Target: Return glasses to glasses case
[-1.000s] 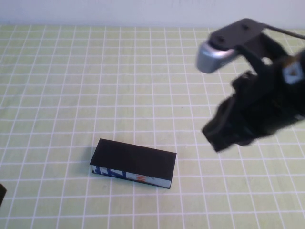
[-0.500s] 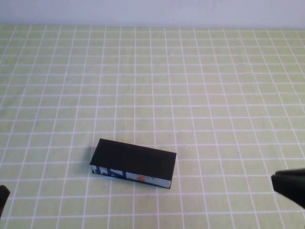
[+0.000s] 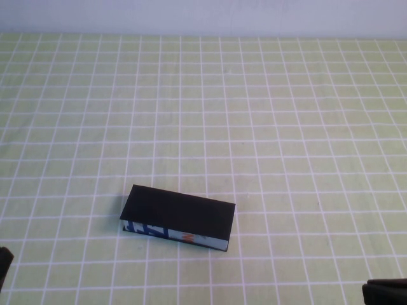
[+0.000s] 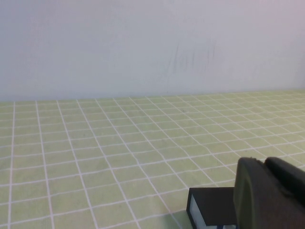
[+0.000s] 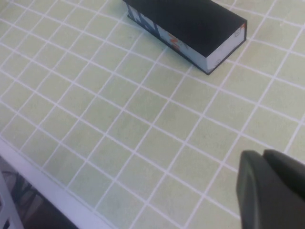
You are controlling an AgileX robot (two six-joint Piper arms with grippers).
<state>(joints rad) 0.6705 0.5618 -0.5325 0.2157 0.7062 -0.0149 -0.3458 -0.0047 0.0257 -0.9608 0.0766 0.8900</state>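
Observation:
The glasses case (image 3: 178, 217) lies closed on the green checked cloth, near the front and left of centre, its black lid on top and its patterned side facing me. It also shows in the left wrist view (image 4: 209, 210) and the right wrist view (image 5: 190, 21). The glasses are not in view. My left gripper (image 3: 3, 262) is raised at the front left corner, well left of the case; in its wrist view (image 4: 264, 163) it is shut and empty. My right gripper (image 3: 385, 293) is at the front right corner, far from the case, and is shut and empty (image 5: 262, 153).
The green checked cloth (image 3: 254, 114) covers the whole table. A white wall (image 4: 143, 43) stands behind it. The table's front edge (image 5: 57, 191) shows in the right wrist view, close to my right gripper.
My right arm has drawn back from above the table's right side down to the front right corner, almost out of the high view. The case and left gripper have not moved.

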